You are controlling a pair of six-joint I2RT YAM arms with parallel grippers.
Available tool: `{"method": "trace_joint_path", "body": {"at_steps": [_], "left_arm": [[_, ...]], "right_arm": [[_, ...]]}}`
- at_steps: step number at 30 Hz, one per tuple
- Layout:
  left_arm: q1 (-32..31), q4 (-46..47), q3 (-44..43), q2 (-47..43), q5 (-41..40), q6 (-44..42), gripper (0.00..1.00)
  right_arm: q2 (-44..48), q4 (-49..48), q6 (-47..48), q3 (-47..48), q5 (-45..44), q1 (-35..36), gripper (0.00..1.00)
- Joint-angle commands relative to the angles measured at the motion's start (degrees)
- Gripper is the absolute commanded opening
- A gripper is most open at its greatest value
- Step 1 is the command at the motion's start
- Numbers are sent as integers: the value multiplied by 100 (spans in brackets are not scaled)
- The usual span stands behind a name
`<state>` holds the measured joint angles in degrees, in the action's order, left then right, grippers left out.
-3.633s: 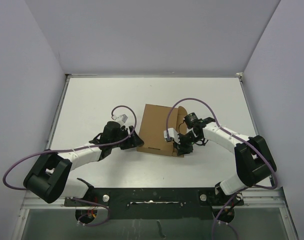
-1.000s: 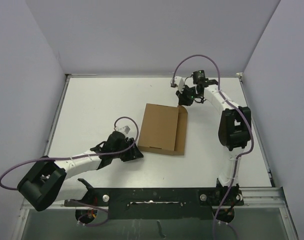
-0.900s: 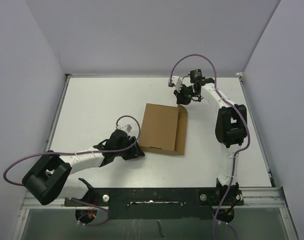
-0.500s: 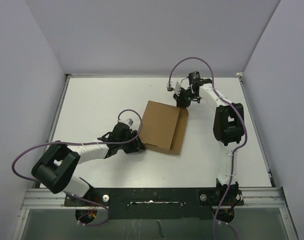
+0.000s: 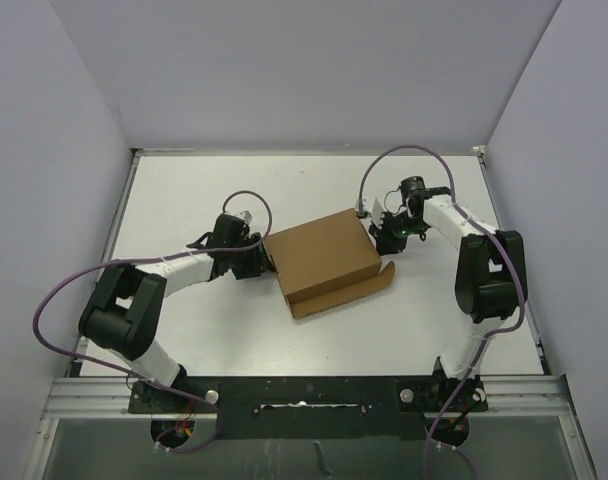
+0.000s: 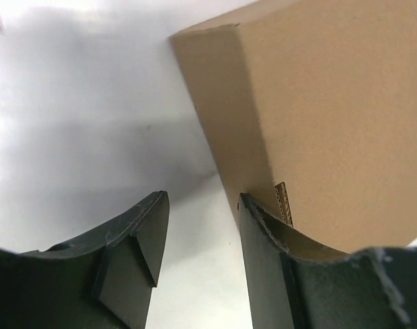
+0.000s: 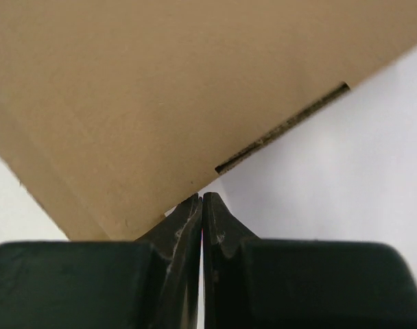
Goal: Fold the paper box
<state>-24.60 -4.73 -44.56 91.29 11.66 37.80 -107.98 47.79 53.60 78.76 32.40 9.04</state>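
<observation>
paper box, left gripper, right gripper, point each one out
paper box (image 5: 324, 255), top external view, middle of its top face
left gripper (image 6: 198, 205), left wrist view, midway between its open fingertips
right gripper (image 7: 202, 203), right wrist view, where its shut fingertips meet

Paper box (image 5: 322, 262) newly askew; left gripper (image 5: 258, 262) now at its left edge; right gripper (image 5: 385, 238) at its corner

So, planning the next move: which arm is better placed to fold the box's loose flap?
Probably right: the right gripper, shut, sits at the paper box corner near the loose flap; the left gripper, open, is at the opposite wall.
</observation>
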Motion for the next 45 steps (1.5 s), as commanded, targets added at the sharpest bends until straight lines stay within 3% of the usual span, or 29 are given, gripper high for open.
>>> {"method": "trace_joint_path", "body": {"at_steps": [1, 16, 21, 25, 30, 34, 40, 45], "left_arm": [[57, 163, -970, 559, 675, -413, 45], [279, -1360, -3484, 2333, 886, -1367, 46], [588, -1827, -3876, 2317, 574, -1660, 52], [1038, -1986, -3878, 1786, 375, -1807, 56], [1178, -1672, -3088, 522, 299, -1900, 58], [871, -1118, -1901, -648, 394, -1439, 57], [-277, -267, -148, -2350, 24, -80, 53], [-1438, 509, 636, -2640, -522, 893, 51]], "right_arm": [[973, 136, 10, -717, 714, 160, 0], [2128, -9, -320, -2225, 811, 980, 2], [2331, 97, -359, -2251, 807, 1124, 5], [2620, 244, -336, -2293, 718, 1022, 7], [3061, 698, 25, -2192, 1245, 314, 9], [3089, 694, -26, -1973, 1532, -370, 14], [2455, -542, -1174, -1522, 920, -821, 16], [1356, -865, -1599, -845, 618, -842, 12]]}}
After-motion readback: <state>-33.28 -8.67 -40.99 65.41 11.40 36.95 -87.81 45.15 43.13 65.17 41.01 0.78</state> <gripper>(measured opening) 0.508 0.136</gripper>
